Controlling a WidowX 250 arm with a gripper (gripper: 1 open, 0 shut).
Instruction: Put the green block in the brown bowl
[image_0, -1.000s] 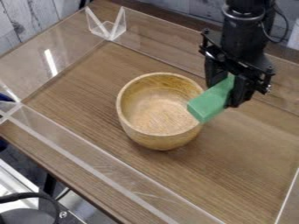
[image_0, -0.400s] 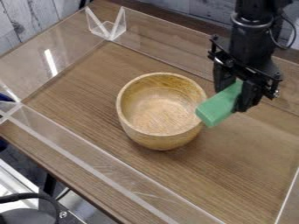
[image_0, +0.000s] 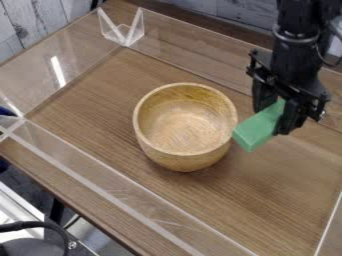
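Hand: your hand (image_0: 277, 118) pointed straight down from the black arm, its jaws clamped on the upper end of the green block (image_0: 261, 128).
Green block: it hung tilted from the hand, its lower end down-left of the fingers and close above the counter (image_0: 120, 90); you could not tell from this view whether that end touched the wood.
Brown bowl: the brown bowl (image_0: 189, 124) sat to the left of the hand, its near rim just beside the block's lower end, the inside bare. The block was outside the rim, not over the opening.
Progress: as a judgement, you had the block held but not yet delivered; the hand needed to come up and left before letting go.
Risk, release: had you let go here, the block would likely have landed on the counter beside the bowl.
Risk, sideways move: a low move left could have pushed the block's end into the thick wall and shoved the bowl or twisted the block in the grip.
Risk, fit: the block looked short against the bowl's width, so even a tilted drop should have fitted inside the rim.
Surroundings: clear acrylic walls (image_0: 80, 165) ringed the counter, and a clear stand (image_0: 122, 27) stood far up-left of the hand. Nothing lay between hand and bowl.
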